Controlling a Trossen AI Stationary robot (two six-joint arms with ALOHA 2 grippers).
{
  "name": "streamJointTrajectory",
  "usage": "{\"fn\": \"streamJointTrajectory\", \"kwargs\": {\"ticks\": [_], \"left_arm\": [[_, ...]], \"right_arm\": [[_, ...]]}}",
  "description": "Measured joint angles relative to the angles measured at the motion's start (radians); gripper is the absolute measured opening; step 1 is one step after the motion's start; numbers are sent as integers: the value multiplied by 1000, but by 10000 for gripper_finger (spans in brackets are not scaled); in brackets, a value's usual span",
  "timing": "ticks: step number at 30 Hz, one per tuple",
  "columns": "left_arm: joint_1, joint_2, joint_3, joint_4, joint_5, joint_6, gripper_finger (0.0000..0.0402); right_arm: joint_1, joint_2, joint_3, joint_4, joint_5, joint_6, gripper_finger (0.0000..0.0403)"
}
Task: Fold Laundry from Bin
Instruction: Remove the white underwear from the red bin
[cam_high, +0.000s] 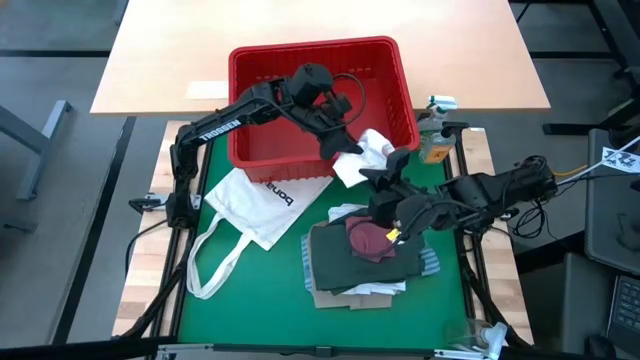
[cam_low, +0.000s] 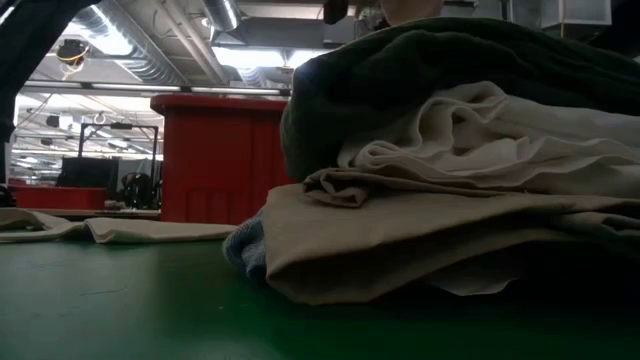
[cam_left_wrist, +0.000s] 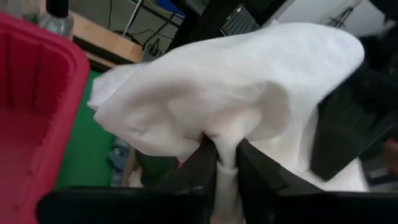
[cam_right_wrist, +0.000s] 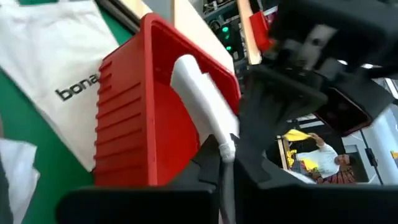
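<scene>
White garment (cam_left_wrist: 236, 93) hangs beside the red bin's (cam_high: 255, 150) near corner, left gripper (cam_high: 338, 148) and right gripper (cam_high: 392, 170) both clamped on it; mid-handover, I judge; next, spread it flat.

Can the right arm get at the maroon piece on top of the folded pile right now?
Probably not yet. The right gripper is shut on the white cloth, shared with the left gripper, though the maroon piece lies uncovered nearby.

A white tote bag (cam_high: 262, 205) with black lettering lies flat on the green mat (cam_high: 250, 300).
</scene>
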Motion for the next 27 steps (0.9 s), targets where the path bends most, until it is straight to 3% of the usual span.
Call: {"fn": "streamJointTrajectory", "kwargs": {"ticks": [3, 9, 15, 23, 27], "left_arm": [[0, 0, 0, 0, 0, 61, 76], [21, 0, 0, 0, -9, 247, 125], [66, -15, 0, -4, -151, 352, 158], [44, -20, -1, -109, -100, 330, 167], [-18, -20, -1, -217, -152, 334, 167]], "right_arm": [[0, -5, 0, 23, 32, 2, 21], [0, -29, -1, 21, 211, 2, 6], [0, -89, -1, 58, 332, 12, 11], [0, -161, -1, 70, 363, 9, 10], [0, -182, -1, 70, 370, 8, 5]]}}
